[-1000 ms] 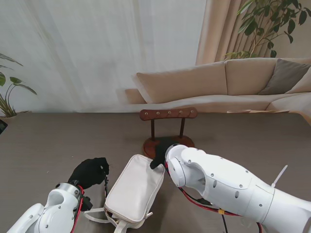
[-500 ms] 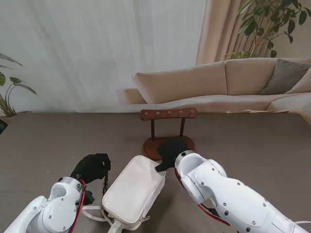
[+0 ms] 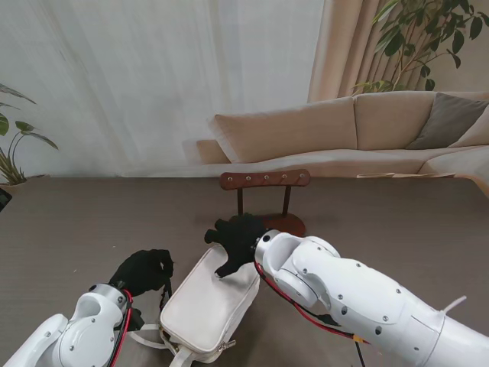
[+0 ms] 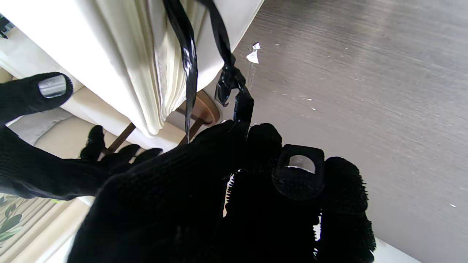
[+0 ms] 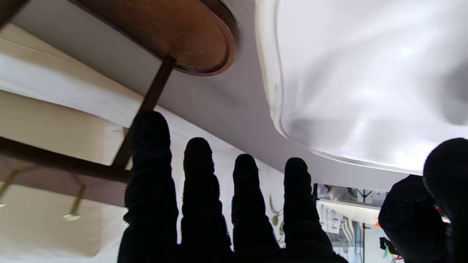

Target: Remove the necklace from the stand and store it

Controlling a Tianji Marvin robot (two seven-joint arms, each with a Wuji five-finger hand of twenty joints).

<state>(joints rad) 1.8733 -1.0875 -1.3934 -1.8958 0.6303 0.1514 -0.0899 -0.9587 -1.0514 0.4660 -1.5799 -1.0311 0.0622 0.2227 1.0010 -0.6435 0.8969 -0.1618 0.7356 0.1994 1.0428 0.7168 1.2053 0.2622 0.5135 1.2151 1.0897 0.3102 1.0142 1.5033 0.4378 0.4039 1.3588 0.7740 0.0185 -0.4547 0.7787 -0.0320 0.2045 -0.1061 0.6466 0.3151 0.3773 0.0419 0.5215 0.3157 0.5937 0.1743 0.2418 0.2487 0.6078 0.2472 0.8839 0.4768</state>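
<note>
- The right hand [image 3: 235, 243], fingers spread and holding nothing, hovers over the pouch's [image 3: 208, 302] far edge, beside the stand [image 3: 265, 200].
- The left hand [image 3: 143, 271] pinches a black strap [image 4: 187, 69] at the pouch's left edge.
- No writing is readable.

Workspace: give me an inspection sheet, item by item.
Surface: dark wood-grain table; small pale specks in the left wrist view.
Job's things: wooden stand, pegs bare; white pouch in front of it; necklace not seen.
Clutter: nothing seen.
Hands: left hand shut on black pull strap at the pouch's left end; right hand open, fingers spread, over the pouch's far end.
Cables: red wires along both forearms.
Surroundings: beige sofa, curtains, potted plants.
</note>
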